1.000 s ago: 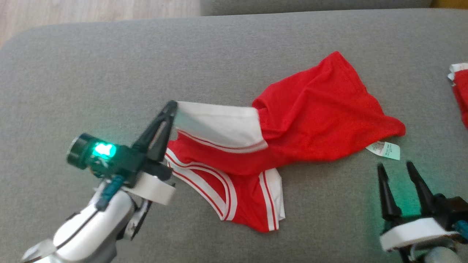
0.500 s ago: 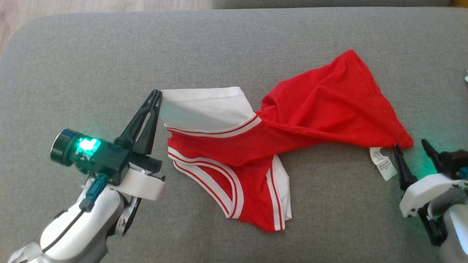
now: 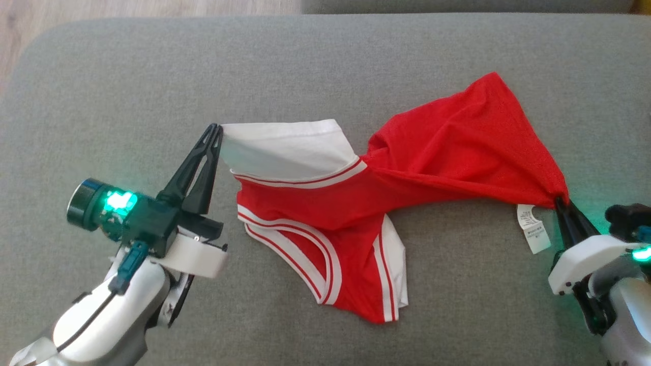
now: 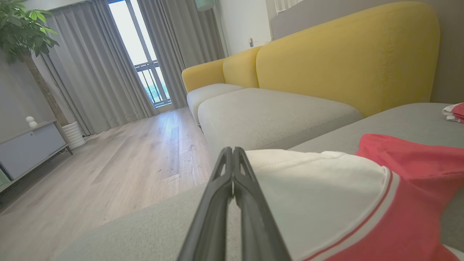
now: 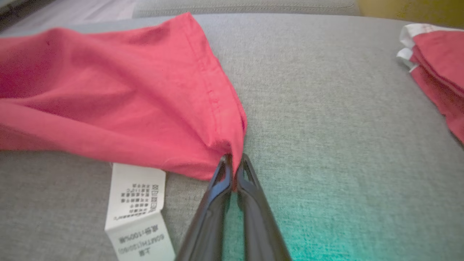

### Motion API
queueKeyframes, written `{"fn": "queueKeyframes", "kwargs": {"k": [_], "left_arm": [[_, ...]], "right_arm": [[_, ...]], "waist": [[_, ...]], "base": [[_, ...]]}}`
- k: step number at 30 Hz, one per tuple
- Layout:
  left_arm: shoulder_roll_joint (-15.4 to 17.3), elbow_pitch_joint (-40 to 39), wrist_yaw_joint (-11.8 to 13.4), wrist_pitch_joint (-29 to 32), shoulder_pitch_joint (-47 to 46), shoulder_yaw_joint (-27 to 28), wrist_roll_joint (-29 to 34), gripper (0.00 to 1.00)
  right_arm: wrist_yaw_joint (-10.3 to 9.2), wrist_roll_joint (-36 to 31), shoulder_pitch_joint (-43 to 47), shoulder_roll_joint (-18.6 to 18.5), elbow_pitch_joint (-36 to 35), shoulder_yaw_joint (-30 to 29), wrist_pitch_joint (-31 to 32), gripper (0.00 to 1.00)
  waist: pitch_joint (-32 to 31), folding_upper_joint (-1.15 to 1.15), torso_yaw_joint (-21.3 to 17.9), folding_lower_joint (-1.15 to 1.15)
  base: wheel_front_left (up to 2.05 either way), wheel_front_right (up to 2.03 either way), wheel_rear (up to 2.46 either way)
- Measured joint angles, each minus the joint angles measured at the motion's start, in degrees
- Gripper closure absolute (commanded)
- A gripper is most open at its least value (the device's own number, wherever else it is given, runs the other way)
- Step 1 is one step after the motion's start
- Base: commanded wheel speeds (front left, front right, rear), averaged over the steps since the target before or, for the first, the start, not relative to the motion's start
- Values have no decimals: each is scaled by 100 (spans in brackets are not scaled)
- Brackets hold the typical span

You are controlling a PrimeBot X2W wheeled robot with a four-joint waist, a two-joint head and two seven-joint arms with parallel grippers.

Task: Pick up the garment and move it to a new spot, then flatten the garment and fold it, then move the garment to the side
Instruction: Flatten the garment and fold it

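Left hand [image 3: 217, 132] and right hand [image 3: 559, 202] pinch garment [image 3: 447, 147] corners.

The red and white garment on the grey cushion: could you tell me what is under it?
The garment rests on the grey fabric cushion; a white care label sticks out by its hem. Anything beneath is covered.

Through my left wrist camera I see daylight through a tall balcony window [image 4: 139, 54] framed by grey curtains [image 4: 83, 72], pale wood floor [image 4: 127, 156], a yellow-backed sofa [image 4: 344, 54] with grey seat cushions [image 4: 272, 112], a potted plant [image 4: 21, 29] and a low grey cabinet [image 4: 29, 145].
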Motion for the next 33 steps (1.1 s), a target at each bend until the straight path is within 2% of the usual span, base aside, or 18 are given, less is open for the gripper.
{"fn": "queueKeyframes", "kwargs": {"k": [5, 8, 11, 17, 21, 27, 33], "left_arm": [[22, -142, 7, -68, -5, 59, 122, 100], [54, -301, 5, -115, -94, 222, 319, 100], [105, -415, -52, -142, -400, 387, 531, 100], [288, -680, -257, -164, -1133, 661, 886, 100], [455, -821, -413, -165, -1743, 954, 1072, 100], [436, -649, -872, -207, -2858, 1106, 1188, 100], [135, 413, -1489, -188, -3829, 994, 1245, 100]], "right_arm": [[0, 338, 11, 3, -151, -25, -312, 100], [0, 539, 6, -77, -658, -36, -401, 100], [0, 690, -28, -309, -1272, -149, -377, 100], [0, 780, -252, -821, -2730, -746, 331, 100], [0, 779, -464, -954, -3677, -1194, 1004, 100], [0, 668, -1056, -1012, -4363, -1518, 1735, 100], [0, 672, -1956, -901, -4077, -1251, 2208, 100]], "waist": [[-154, 0, -33, 0], [-343, 0, -78, 0], [-583, 0, -140, 0], [-1118, 0, -294, -1], [-1318, 0, -463, -2], [-1285, 0, -634, -2], [-882, 0, -700, 0]], "base": [[0, 0, 0], [0, 0, 0], [0, 0, 0], [0, 0, 0], [0, 0, 0], [0, 0, 0], [0, 0, 0]]}}
